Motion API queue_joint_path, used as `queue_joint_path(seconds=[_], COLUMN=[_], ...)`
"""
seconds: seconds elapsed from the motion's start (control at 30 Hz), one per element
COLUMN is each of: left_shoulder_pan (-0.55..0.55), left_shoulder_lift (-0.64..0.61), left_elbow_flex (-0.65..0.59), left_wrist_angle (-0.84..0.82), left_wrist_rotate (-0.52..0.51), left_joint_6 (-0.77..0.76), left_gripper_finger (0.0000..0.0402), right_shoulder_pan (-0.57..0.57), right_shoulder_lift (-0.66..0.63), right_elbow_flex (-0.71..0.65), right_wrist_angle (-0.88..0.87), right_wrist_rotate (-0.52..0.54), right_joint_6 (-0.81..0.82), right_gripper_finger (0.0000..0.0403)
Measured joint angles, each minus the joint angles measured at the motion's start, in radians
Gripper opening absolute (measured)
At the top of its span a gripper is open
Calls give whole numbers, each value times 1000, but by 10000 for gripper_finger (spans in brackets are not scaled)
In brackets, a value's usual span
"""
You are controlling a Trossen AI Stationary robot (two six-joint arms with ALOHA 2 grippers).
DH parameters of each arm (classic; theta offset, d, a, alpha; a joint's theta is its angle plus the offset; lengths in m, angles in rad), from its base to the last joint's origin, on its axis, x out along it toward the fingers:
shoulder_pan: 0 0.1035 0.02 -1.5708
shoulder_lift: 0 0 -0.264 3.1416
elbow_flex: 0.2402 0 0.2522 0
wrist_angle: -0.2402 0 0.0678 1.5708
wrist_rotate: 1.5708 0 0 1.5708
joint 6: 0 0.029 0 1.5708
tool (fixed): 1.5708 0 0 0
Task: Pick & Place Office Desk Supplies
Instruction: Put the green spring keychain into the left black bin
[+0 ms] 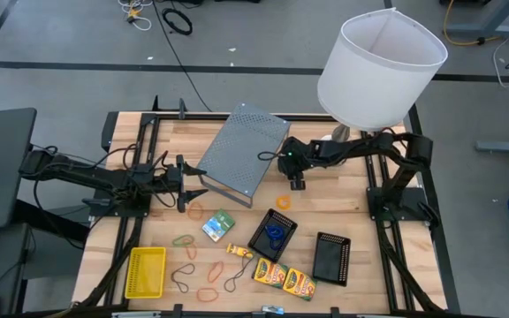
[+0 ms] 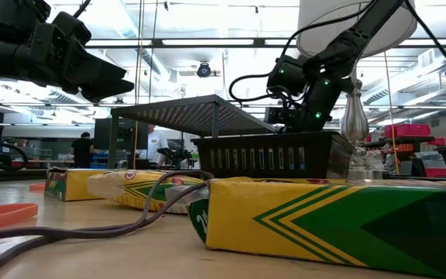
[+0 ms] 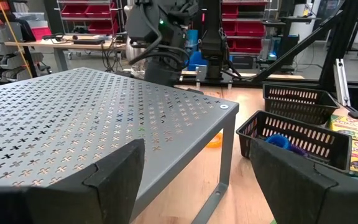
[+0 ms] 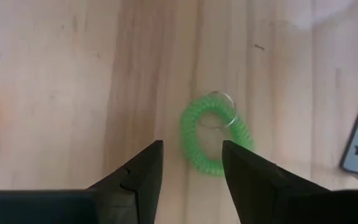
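1. The right hand [image 1: 297, 183] hangs above the middle of the counter [image 1: 360, 265], at 3 o'clock of the grey perforated shelf [image 1: 241, 152], pointing down at a slant. Its fingers are spread and pinch nothing.
2. Directly beneath it, in the right wrist view, a green coil loop [image 4: 213, 140] with a small metal ring lies flat on the wood, just ahead of the gap between the fingertips and untouched. I judge this to be the next pick; the hand looks lined up and is already low.
3. The left hand [image 1: 193, 183] sits at 9 o'clock of the shelf, reaching level toward it, fingers spread wide and empty.
4. Done, as far as can be seen: one black mesh tray [image 1: 272, 235] holds something blue, probably a coil.
5. Left to do: the second mesh tray [image 1: 331, 258] and the yellow basket [image 1: 145, 271] look empty.
6. Loose rubber-band loops [image 1: 198, 268] are scattered between basket and trays, toward 7 o'clock of the counter.
7. The crayon boxes [image 1: 284, 277] lie at 6 o'clock of the filled tray, and the green-white packet [image 1: 218, 226] at its 9 o'clock.
8. An orange loop [image 1: 283, 202] lies at 12 o'clock of the filled tray, near the right hand.
9. Overall, the task seems early, most supplies unsorted.
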Motion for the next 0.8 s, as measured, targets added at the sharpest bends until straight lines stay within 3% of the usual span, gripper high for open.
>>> queue_joint_path(seconds=[0.8], left_shoulder_pan=[-2], left_shoulder_lift=[0], left_elbow_flex=[0], left_wrist_angle=[3], left_wrist_rotate=[0], left_joint_6=[-3], left_gripper_finger=[293], right_shoulder_pan=[-40], right_shoulder_lift=[59], right_elbow_flex=[11], right_wrist_angle=[18], right_wrist_rotate=[-71], right_joint_6=[-36], right_gripper_finger=[163])
